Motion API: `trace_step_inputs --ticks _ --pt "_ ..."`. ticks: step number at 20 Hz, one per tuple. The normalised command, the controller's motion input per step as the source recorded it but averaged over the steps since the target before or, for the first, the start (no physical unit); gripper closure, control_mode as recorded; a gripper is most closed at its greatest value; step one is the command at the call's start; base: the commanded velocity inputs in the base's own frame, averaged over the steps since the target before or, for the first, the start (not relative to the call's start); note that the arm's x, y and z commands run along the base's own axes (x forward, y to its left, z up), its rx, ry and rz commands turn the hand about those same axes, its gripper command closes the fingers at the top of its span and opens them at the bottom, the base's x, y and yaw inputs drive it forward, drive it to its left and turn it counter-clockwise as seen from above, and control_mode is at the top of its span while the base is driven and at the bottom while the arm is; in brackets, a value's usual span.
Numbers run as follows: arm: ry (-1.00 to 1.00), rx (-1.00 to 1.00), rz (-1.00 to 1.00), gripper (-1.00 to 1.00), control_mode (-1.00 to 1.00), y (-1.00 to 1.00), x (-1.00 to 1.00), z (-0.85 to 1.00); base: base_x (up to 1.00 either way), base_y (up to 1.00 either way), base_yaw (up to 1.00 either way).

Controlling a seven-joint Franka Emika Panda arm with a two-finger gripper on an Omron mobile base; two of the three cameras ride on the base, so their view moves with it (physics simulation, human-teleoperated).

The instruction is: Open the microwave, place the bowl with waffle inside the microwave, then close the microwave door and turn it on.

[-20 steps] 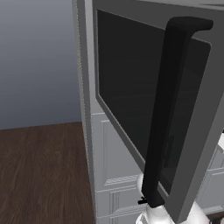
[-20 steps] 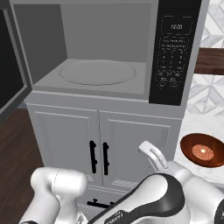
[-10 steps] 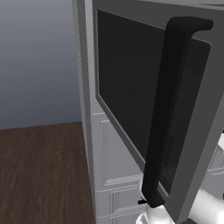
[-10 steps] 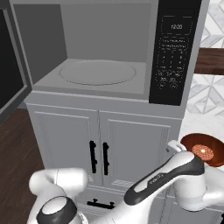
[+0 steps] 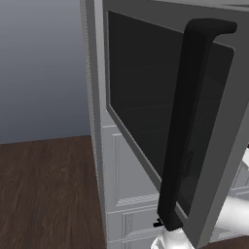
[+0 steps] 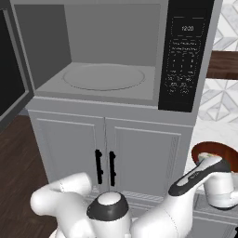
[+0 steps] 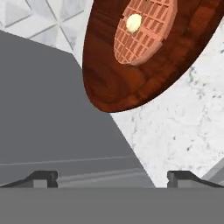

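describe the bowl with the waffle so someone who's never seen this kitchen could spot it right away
Find the open microwave above the grey cabinet doors, then look right to the pale speckled counter. The bowl sits there: shallow, round, dark reddish wood. It alone holds a gridded waffle topped with a pale yellow dab.

In the right base view the white arm rises from the lower left, folds at a rounded elbow with a dark-capped joint near the bottom centre, then reaches out to the right, its dark-banded wrist low at the far right. In the hand view the gripper (image 7: 112,177) has its two dark fingertips (image 7: 41,178) spread wide apart, nothing between them
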Motion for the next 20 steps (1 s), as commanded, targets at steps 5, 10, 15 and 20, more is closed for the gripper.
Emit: trace_step_inputs --ticks 5,10,15,20 --pt "0.10 0.11 -0.02 -1.00 -1.00 -0.83 0.04 -0.28 0.00 0.00 0.00" --pt "0.02 0.01 -0.02 -1.00 -1.00 -0.35 0.03 -0.21 0.00 0.00 0.00" --pt "0.14 0.00 -0.15 -1.00 -1.00 0.00 0.64 -0.47 0.00 0.00 0.00" --pt "0.02 0.00 -0.43 -1.00 -1.00 0.02 0.31 -0.28 0.00 0.00 0.00"
